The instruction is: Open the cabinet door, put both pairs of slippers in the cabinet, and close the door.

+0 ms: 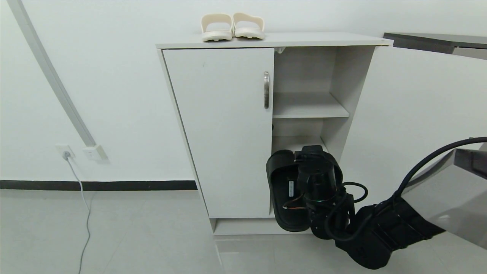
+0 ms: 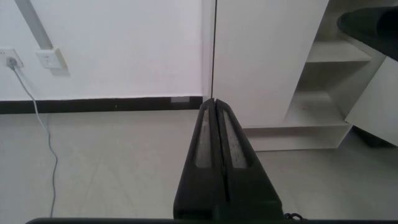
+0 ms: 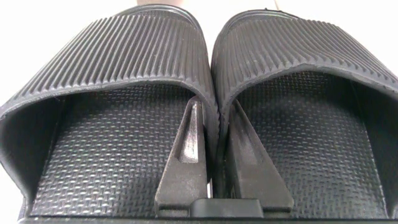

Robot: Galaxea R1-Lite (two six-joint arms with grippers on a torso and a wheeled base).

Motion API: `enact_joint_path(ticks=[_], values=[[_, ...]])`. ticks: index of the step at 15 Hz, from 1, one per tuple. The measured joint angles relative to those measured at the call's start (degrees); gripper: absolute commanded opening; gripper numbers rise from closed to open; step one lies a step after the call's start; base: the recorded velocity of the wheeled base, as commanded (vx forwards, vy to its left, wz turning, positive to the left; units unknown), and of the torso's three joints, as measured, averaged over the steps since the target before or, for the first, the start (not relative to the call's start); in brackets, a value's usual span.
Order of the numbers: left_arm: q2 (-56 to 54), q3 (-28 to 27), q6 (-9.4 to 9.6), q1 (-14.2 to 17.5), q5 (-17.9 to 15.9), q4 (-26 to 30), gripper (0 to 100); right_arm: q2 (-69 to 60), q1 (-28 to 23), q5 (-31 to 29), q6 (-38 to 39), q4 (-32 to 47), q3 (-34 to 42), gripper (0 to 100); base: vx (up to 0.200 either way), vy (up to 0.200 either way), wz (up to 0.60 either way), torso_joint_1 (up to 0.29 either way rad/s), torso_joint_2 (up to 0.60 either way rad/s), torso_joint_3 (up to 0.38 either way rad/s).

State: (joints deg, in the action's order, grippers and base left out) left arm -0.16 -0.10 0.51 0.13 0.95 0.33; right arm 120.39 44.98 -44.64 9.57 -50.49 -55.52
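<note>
A white cabinet (image 1: 217, 133) stands with its left door shut and its right door (image 1: 414, 125) swung open, showing bare shelves (image 1: 308, 106). A cream pair of slippers (image 1: 232, 26) rests on the cabinet top. My right gripper (image 3: 213, 106) is shut on the black pair of slippers (image 3: 124, 124), its two fingers pinching the slippers' inner side walls together. In the head view the black slippers (image 1: 283, 190) hang at the lower opening of the cabinet. My left gripper (image 2: 214, 106) is shut on nothing, held up in front of the cabinet's left edge.
A grey tiled floor (image 1: 114, 236) spreads in front. A wall socket (image 1: 64, 152) with a white cable (image 1: 85, 201) sits at the left. A grey conduit (image 1: 49, 72) runs up the wall. The open door stands close beside my right arm.
</note>
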Motion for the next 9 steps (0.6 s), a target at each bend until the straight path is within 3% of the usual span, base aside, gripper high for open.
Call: enact_joint_path(ticks=[8, 9], values=[[0.0, 0.0, 0.02, 0.1, 0.0, 0.0, 0, 2.2, -0.5, -0.6, 0.1, 0.0, -0.3, 0, 0.000, -0.200, 0.00, -0.001, 0.00, 0.001], [0.0, 0.0, -0.05, 0.0, 0.0, 0.0, 0, 2.4, -0.5, -0.4, 0.1, -0.1, -0.3, 0, 0.000, 0.000, 0.00, 0.000, 0.00, 0.000]])
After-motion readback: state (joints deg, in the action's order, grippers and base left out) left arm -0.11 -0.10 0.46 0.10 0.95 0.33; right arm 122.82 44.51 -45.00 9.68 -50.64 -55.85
